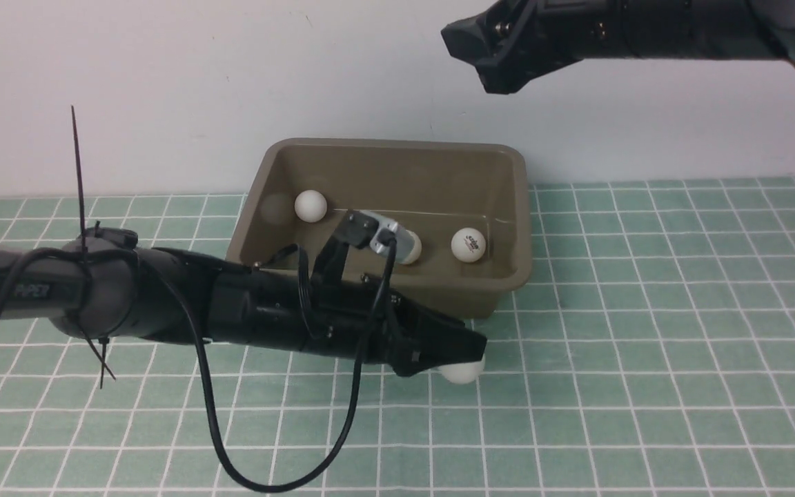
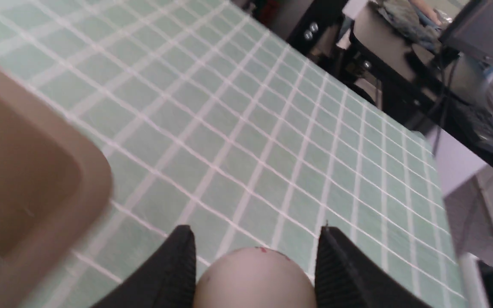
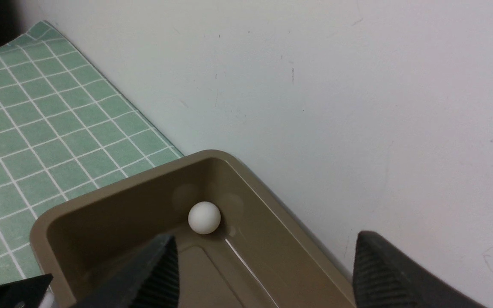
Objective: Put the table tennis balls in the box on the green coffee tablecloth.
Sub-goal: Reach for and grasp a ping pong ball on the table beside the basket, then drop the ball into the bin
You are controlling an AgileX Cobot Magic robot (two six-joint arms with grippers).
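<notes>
The olive-brown box (image 1: 397, 145) stands on the green coffee tablecloth (image 1: 646, 345) against the wall. Three table tennis balls lie inside it: one at the far left (image 1: 310, 206), one with a logo at the right (image 1: 470, 244), and one half hidden behind my left wrist camera (image 1: 413, 251). Just in front of the box's near right corner, my left gripper (image 1: 470, 360) is shut on another white ball (image 1: 463, 373), low over the cloth. The left wrist view shows this ball (image 2: 255, 278) between the fingers (image 2: 173, 265). High above the box, my right gripper (image 1: 487, 59) is open and empty.
A white wall (image 1: 163, 83) rises directly behind the box. A black cable (image 1: 280, 483) hangs in a loop from my left arm above the cloth. In the left wrist view the cloth (image 2: 229, 107) ends at a table edge, with dark desks and equipment (image 2: 400, 64) beyond.
</notes>
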